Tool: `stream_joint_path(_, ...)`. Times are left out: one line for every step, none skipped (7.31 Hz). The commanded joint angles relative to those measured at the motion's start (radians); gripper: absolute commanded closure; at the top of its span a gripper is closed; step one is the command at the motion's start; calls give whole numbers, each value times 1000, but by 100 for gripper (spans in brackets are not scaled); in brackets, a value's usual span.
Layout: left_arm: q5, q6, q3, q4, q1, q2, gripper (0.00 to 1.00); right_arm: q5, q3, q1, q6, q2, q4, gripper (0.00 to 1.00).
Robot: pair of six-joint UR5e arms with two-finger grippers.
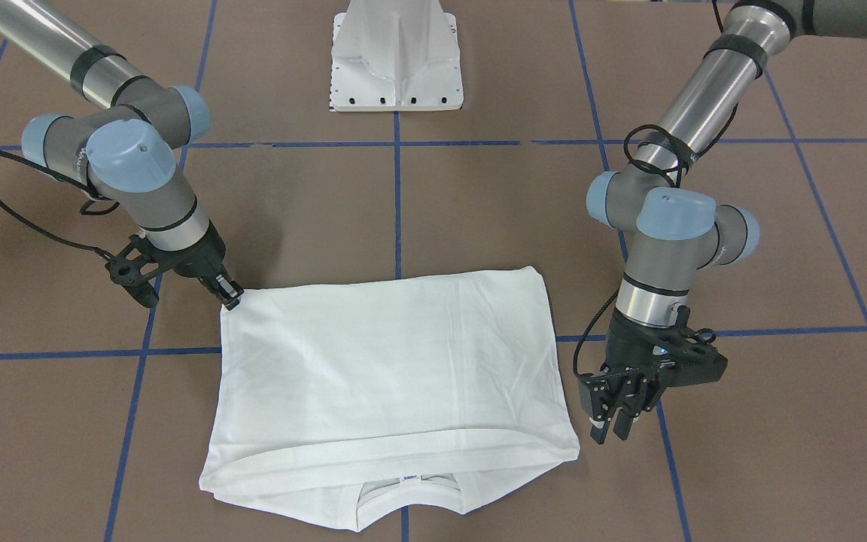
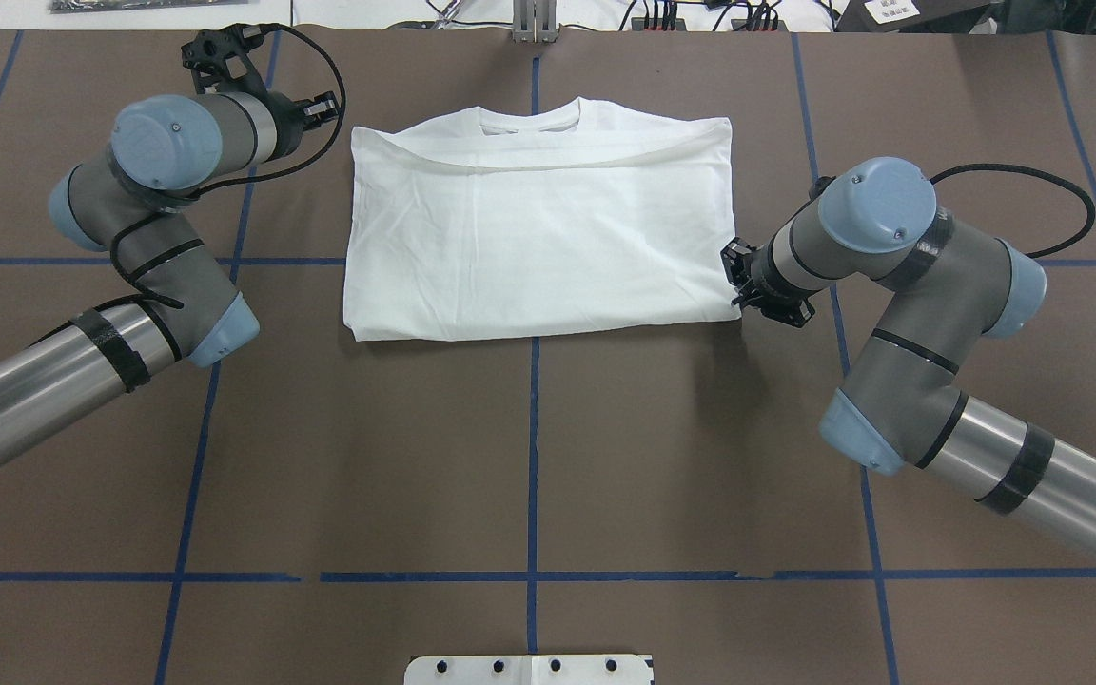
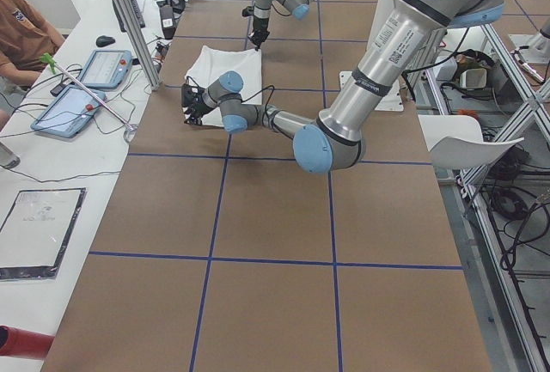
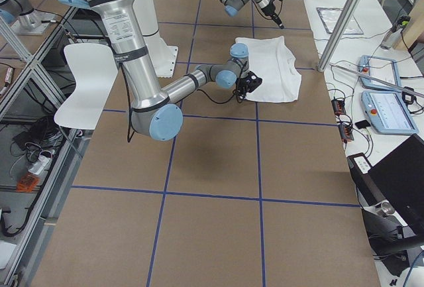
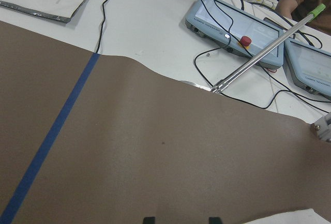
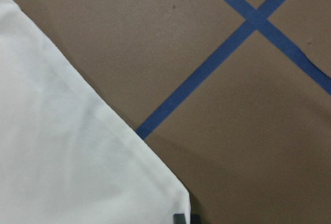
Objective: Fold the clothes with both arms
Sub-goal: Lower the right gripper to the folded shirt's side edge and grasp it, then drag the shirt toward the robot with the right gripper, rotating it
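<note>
Fingers (image 5: 149, 219) of the left gripper (image 1: 612, 431) stand apart and hold nothing. Fingers (image 6: 181, 219) of the right gripper (image 1: 232, 301) are together, tips touching a corner of the garment. Cloth lies between them.

1. Table (image 2: 529, 457): a flat, matte brown surface marked into squares by blue tape lines (image 2: 870, 533). It gives the cloth a level bed.
2. Arms: the left arm (image 2: 144, 238) reaches to the far side of the table, and the right arm (image 2: 900, 276) bends in to the cloth's near corner. The two grippers therefore sit at diagonally opposite corners, which suggests preparation for a further fold.
3. T-shirt (image 2: 538, 238): white, soft, thin cotton with faint creases. It lies flat at the table's middle as a near-rectangular packet. The upper layer stops just short of the neck, and no sleeves protrude. No print is visible.
4. Left gripper: it hovers just beside the neck-side corner, apart from the cloth. The spread fingers appear ready to close on that corner.
5. Collar (image 2: 531, 119): a ribbed, rounded band, exposed beyond the upper layer's edge.
6. Neck label (image 1: 409, 477): a small tag inside the collar.
</note>
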Motion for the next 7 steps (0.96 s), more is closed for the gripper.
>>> stream_joint_path(-2, 0, -24, -2, 0, 15, 54, 67, 71, 11, -1, -29, -8, 100)
stream_joint_path(-5, 0, -51, 1, 0, 17, 54, 69, 197, -3, 2, -144, -14, 100)
stream_joint_path(-33, 0, -56, 1, 0, 17, 54, 92, 375, -39, 4, -294, -17, 100)
stream_joint_path(-66, 0, -83, 3, 0, 21, 54, 97, 527, -122, 7, -433, -17, 100)
stream_joint_path(-104, 0, -137, 6, 2, 49, 54, 97, 579, -221, 19, -486, -17, 100)
stream_joint_path(-156, -1, -227, 15, 3, 85, 54, 97, 584, -318, 93, -488, -38, 100)
stream_joint_path(-226, -15, -298, 27, 9, 110, 53, 97, 587, -407, 131, -488, -57, 100)
